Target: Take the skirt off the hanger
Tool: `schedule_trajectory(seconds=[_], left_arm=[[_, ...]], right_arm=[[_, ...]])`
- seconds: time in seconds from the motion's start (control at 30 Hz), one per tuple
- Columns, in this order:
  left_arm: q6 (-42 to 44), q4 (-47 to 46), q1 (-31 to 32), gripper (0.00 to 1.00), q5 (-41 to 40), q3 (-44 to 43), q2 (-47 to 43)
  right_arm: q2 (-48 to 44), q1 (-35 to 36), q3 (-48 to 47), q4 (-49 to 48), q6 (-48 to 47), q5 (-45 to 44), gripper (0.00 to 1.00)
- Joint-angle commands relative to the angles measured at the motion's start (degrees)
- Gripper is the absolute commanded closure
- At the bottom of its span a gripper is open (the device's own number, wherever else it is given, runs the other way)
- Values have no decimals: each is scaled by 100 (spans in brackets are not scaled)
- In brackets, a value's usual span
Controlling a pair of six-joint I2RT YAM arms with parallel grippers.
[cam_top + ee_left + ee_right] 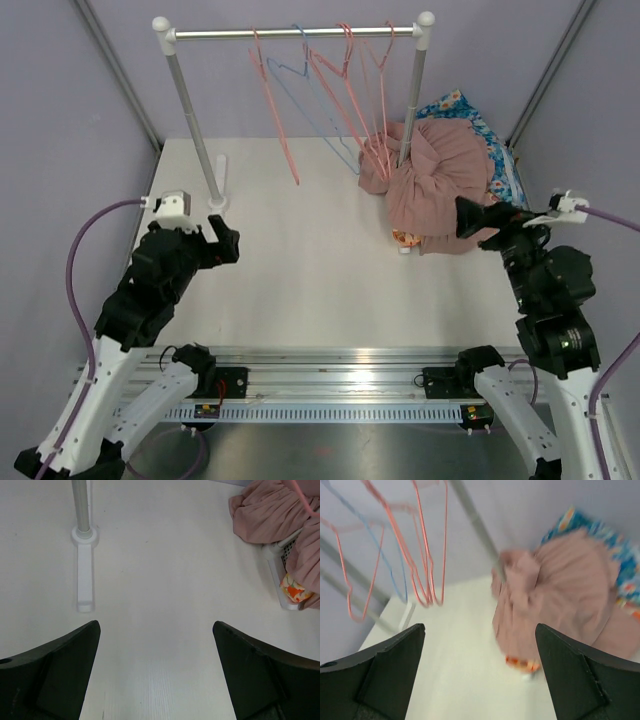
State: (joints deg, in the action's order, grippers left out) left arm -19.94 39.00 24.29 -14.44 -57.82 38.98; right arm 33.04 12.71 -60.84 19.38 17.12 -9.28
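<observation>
A pink skirt (435,185) lies bunched in a heap on the table around the right post of the clothes rack (295,32). Several pink wire hangers (350,80) and a blue one (300,95) hang from the rod. The lowest pink hanger reaches down into the heap; I cannot tell whether it still grips the cloth. My right gripper (470,217) is open and empty, just right of the skirt (555,595). My left gripper (225,240) is open and empty, far left of the skirt (270,510), near the rack's left post.
A blue floral cloth (470,110) lies behind the heap and an orange patterned piece (405,237) pokes out under it. The rack's left foot (85,575) and right foot (280,580) rest on the white table. Purple walls close in both sides.
</observation>
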Motion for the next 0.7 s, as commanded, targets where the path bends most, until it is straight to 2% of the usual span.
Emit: schedule_trajectory(seconds=[0.0, 0.1, 0.23, 0.33, 0.5, 0.57, 0.67], left_arm=[[-123, -279, 23, 1, -218, 760, -680], [-97, -498, 40, 1, -121, 1202, -1304], [-89, -385, 67, 1, -322, 1107, -1446], [-80, -165, 84, 1, -481, 1132, -1577], [-71, -376, 128, 1, -411, 1273, -1868], [-62, -332, 137, 1, -428, 1239, -1824], [-507, 26, 128, 1, -1304, 1125, -1675]], right_arm=[[-410, 21, 983, 901, 853, 1604, 1], [-1375, 12, 1345, 1208, 863, 1395, 1], [-2107, 21, 1601, 1070, 916, 1173, 1], [-2240, 12, 1584, 1050, 810, 1166, 0], [-2144, 12, 1557, 1103, 801, 1112, 0], [-2161, 21, 1662, 946, 662, 1444, 0], [-2126, 21, 1663, 953, 748, 1403, 1]])
